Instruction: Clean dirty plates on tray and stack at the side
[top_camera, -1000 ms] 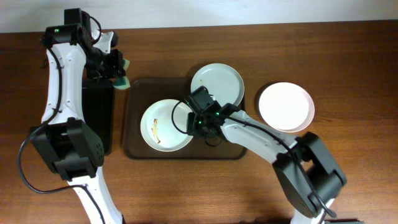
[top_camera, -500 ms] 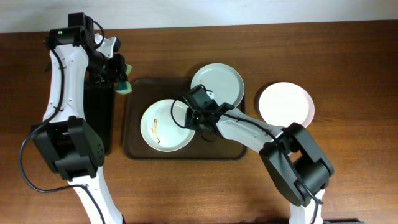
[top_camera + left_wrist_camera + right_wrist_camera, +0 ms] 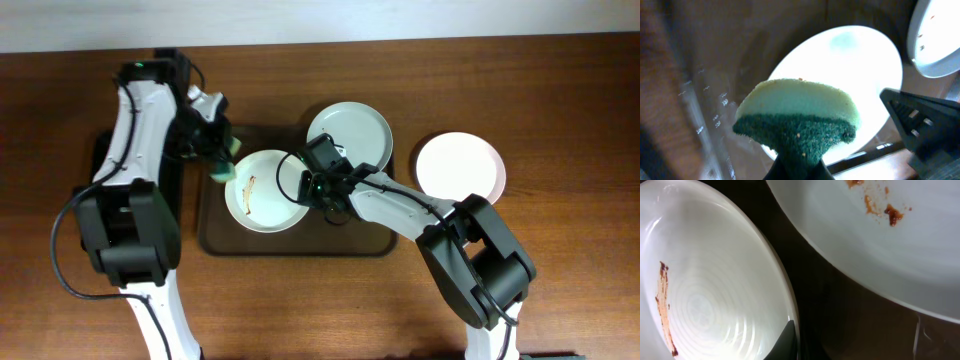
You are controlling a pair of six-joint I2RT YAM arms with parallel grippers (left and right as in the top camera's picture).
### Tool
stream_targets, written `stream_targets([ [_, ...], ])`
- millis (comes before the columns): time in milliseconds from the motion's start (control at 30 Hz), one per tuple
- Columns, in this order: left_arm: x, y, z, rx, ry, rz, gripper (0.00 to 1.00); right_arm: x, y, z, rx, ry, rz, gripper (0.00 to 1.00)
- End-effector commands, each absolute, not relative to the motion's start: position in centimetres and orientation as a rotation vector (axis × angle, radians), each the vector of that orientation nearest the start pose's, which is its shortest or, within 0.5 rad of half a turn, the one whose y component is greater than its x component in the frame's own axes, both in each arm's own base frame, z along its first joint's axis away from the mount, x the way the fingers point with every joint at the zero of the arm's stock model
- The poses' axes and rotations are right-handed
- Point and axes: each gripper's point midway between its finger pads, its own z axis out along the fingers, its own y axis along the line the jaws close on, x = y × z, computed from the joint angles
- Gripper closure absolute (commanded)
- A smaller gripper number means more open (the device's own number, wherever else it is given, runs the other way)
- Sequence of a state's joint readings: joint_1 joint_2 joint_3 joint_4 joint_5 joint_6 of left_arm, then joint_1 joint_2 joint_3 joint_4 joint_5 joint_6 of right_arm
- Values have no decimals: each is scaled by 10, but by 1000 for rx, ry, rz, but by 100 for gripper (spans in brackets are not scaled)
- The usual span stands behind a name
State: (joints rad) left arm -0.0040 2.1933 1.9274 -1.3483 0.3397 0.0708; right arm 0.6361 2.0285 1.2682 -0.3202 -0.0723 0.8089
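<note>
— Where your left gripper (image 3: pixel 222 168) hangs at the tray's left end, its jaws are pressed onto a two-layer sponge of pale yellow foam over dark green scourer (image 3: pixel 800 117). The sponge hides the fingertips in your left wrist view, and I cannot tell whether it touches the plate below.

— And my right one?

— Your right gripper (image 3: pixel 305 188) has its jaws pinched on the right rim of the round white plate with a brown smear (image 3: pixel 262 192). That plate lies on the large dark brown rectangular tray (image 3: pixel 215 238). Your right wrist view shows both dark fingertips, one on each side of that rim.

— The other plates?

— A second pale round plate with brown specks (image 3: pixel 348 135) sits at the tray's back right corner, overhanging the rim. A third plain white plate (image 3: pixel 460 172) lies on the wooden table (image 3: pixel 560 90), off the tray to the right. Your left arm covers most of a narrow black tray (image 3: pixel 101 165).
</note>
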Motion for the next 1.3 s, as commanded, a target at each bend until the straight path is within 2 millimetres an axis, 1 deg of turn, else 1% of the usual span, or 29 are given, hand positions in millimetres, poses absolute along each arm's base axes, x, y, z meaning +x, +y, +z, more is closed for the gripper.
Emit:
stream_targets([
  [0, 414, -88, 68, 343, 3093, -515, 99, 370, 292, 2, 219, 2787, 547, 96],
  [33, 414, -93, 61, 379, 3091, -475, 99, 370, 292, 2, 219, 2787, 547, 96],
  [100, 411, -96, 47, 412, 3104, -389, 99, 370, 292, 2, 202, 2788, 548, 96],
  [167, 407, -94, 34, 384, 3125, -323, 99, 370, 292, 2, 197, 2788, 547, 96],
  [233, 402, -92, 16, 339, 3140, -289, 99, 370, 293, 2, 196, 2789, 551, 96],
  [267, 401, -91, 12, 326, 3144, -284, 99, 370, 293, 2, 197, 2789, 551, 96],
  [300, 398, -87, 3, 311, 3150, -251, 99, 370, 293, 2, 197, 2788, 551, 96],
  [400, 394, -73, -8, 292, 3164, -128, 99, 370, 292, 2, 198, 2788, 551, 96],
  [467, 389, -68, -12, 293, 3183, -89, 99, 371, 291, 2, 202, 2789, 551, 96],
  [533, 380, -67, -11, 295, 3219, -88, 99, 372, 290, 2, 209, 2790, 557, 96],
  [600, 369, -66, -10, 298, 3263, -91, 99, 372, 290, 3, 209, 2794, 568, 96],
  [633, 361, -67, -9, 305, 3297, -110, 99, 372, 290, 3, 209, 2795, 570, 96],
  [700, 349, -75, -5, 398, 3324, -218, 100, 372, 290, 3, 209, 2795, 570, 96],
  [767, 345, -86, -3, 500, 3307, -347, 100, 371, 290, 3, 209, 2795, 570, 96],
  [800, 346, -91, -3, 518, 3289, -385, 99, 372, 290, 3, 209, 2795, 570, 96],
  [900, 359, -93, -5, 519, 3232, -381, 99, 371, 290, 3, 208, 2795, 571, 96],
  [967, 372, -94, -14, 493, 3176, -360, 99, 371, 290, 3, 208, 2796, 571, 96],
  [1100, 385, -85, -37, 320, 3128, -254, 99, 371, 291, 3, 207, 2797, 573, 96],
  [1233, 393, -75, -59, 224, 3067, -150, 99, 371, 291, 3, 208, 2797, 573, 96],
  [1267, 396, -68, -63, 195, 3046, -94, 99, 371, 291, 3, 208, 2796, 573, 96],
])
